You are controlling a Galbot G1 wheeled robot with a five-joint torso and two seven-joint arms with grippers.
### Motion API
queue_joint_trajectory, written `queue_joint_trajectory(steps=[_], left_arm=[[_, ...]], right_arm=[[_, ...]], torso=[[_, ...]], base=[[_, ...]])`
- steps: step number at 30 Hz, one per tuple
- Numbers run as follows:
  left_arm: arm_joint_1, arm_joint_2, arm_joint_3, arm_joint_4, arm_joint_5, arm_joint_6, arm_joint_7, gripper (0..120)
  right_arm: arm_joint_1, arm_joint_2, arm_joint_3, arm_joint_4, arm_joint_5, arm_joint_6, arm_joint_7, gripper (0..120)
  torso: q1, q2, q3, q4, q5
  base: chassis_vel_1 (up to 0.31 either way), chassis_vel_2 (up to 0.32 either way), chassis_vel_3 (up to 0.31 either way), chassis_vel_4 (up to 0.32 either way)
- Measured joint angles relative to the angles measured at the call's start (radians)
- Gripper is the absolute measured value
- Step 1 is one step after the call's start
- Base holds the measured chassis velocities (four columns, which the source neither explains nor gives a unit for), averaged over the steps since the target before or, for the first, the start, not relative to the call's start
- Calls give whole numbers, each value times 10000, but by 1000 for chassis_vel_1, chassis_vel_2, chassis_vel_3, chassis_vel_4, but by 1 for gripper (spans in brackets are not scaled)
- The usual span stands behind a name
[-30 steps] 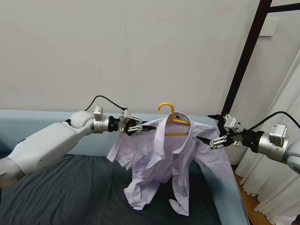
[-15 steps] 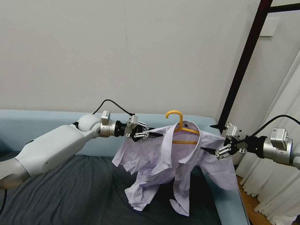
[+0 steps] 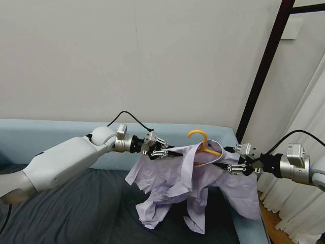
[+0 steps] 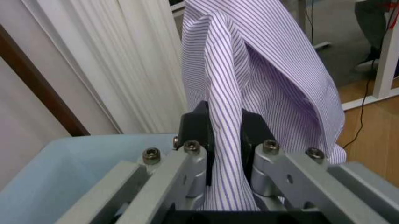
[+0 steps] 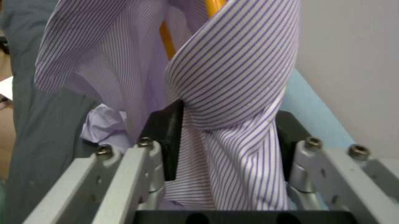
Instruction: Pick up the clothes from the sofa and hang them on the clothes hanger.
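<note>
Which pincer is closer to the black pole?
Right. The right pincer is closing on the shirt near the black pole; the left pincer holds it farther off, toward the robot's left.

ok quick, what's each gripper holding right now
Left gripper: closed on one shoulder of the shirt.
Right gripper: closing on the shirt's other shoulder, beside the yellow hanger.

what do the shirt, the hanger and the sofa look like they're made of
The shirt: thin woven cloth, likely cotton, matte, fine purple-white stripes; it folds softly where the left gripper pinches it. The hanger: probably plastic, smooth yellow. The sofa: light-blue matte upholstery, dark grey cloth cover on its seat.
</note>
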Motion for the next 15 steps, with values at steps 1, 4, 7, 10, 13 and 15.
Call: queue_joint_trajectory(steps=[1, 4, 7, 10, 13, 15], left_arm=[[0, 0, 0, 0, 0, 0, 0, 8], [0, -29, 31, -44, 11, -23, -13, 8], [0, -40, 41, -50, 52, -48, -15, 8], [4, -51, 43, 18, 146, -128, 8, 8], [26, -53, 46, 81, 191, -186, 24, 8], [48, -78, 46, 138, 263, -237, 13, 8]], right_arm=[[0, 0, 0, 0, 0, 0, 0, 38], [0, 60, -103, -82, 0, -45, -60, 26], [0, 106, -142, -131, 1, -54, -69, 18], [-1, 167, -167, -129, 84, -66, -68, 4], [6, 206, -170, -102, 147, -76, -40, 3], [10, 258, -179, -115, 153, -79, -6, 3]], torso=[[0, 0, 0, 0, 0], [0, 0, 0, 0, 0], [0, 0, 0, 0, 0], [0, 0, 0, 0, 0], [0, 0, 0, 1, 0], [0, 0, 0, 1, -1]], base=[[0, 0, 0, 0], [0, 0, 0, 0], [0, 0, 0, 0], [0, 0, 0, 0], [0, 0, 0, 0], [0, 0, 0, 0]])
